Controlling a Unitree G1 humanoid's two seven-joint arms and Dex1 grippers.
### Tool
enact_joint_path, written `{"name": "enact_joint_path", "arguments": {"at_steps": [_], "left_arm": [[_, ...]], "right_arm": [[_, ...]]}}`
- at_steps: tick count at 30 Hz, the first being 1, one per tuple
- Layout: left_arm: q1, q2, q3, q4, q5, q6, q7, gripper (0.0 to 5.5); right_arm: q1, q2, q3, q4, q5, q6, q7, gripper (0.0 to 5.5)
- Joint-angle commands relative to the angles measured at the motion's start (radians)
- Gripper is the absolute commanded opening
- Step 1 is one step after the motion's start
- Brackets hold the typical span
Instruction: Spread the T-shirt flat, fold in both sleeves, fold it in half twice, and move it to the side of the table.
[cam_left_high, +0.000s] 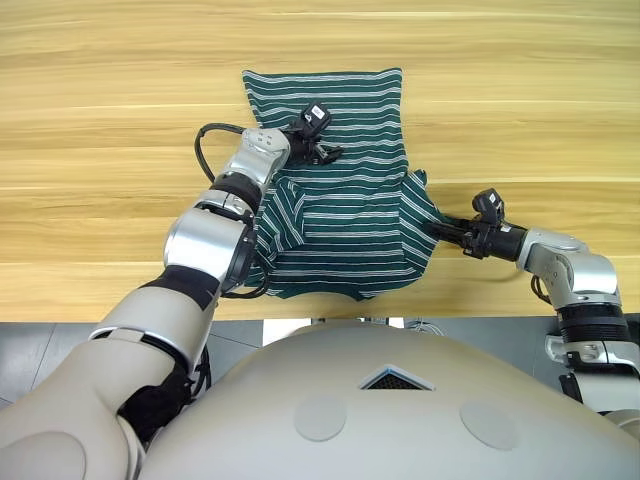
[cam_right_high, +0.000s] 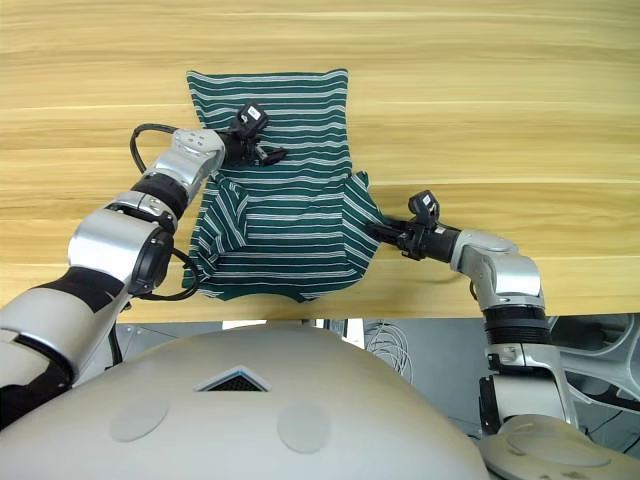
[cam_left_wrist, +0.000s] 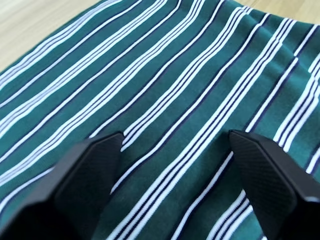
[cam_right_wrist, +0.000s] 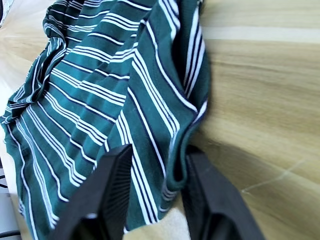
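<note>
**Wooden table (cam_left_high: 120, 120), sleeve fold under way**

The T-shirt (cam_left_high: 345, 190) is lying mostly flat by the table's near edge, around its middle. Its right sleeve (cam_left_high: 420, 205) is being pinched by the right gripper (cam_left_high: 438, 228), whose fingers are closed on the cloth. The left gripper (cam_left_high: 325, 153) is being held over the middle of the shirt's far half, fingers apart, nothing gripped. The left sleeve (cam_left_high: 285, 215) is judged already folded in; both halvings and the move aside are still to be done. Bare wood is being left open toward either side edge and the far edge.

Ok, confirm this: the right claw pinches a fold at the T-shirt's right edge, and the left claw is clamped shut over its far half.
Wrong on the left claw: it is open over the far half of the T-shirt, as the left wrist view shows. The right claw does pinch that fold.
</note>
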Motion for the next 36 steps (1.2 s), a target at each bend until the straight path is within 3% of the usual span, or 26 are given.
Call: {"name": "enact_joint_path", "arguments": {"at_steps": [1, 5, 16, 29, 36], "left_arm": [[0.000, 0.000, 0.003, 0.003, 0.020, 0.000, -0.006, 3.80], [0.001, -0.003, 0.002, 0.003, 0.020, -0.001, -0.007, 3.80], [0.002, -0.011, 0.006, 0.006, 0.019, 0.004, -0.002, 3.80], [0.003, -0.037, 0.008, 0.014, 0.021, 0.018, 0.032, 3.80], [0.004, -0.055, 0.010, 0.017, 0.020, 0.022, 0.045, 3.80]], "right_arm": [[-0.012, -0.001, -0.012, 0.010, -0.015, -0.008, -0.016, 0.71], [-0.008, -0.002, -0.023, -0.022, -0.002, -0.015, -0.016, 0.05], [0.028, -0.020, -0.007, -0.252, 0.014, -0.015, -0.005, 0.05], [-0.028, -0.056, 0.326, -0.397, -0.161, 0.005, 0.015, 0.05], [-0.059, -0.071, 0.378, -0.404, -0.231, -0.013, 0.001, 0.05]]}}
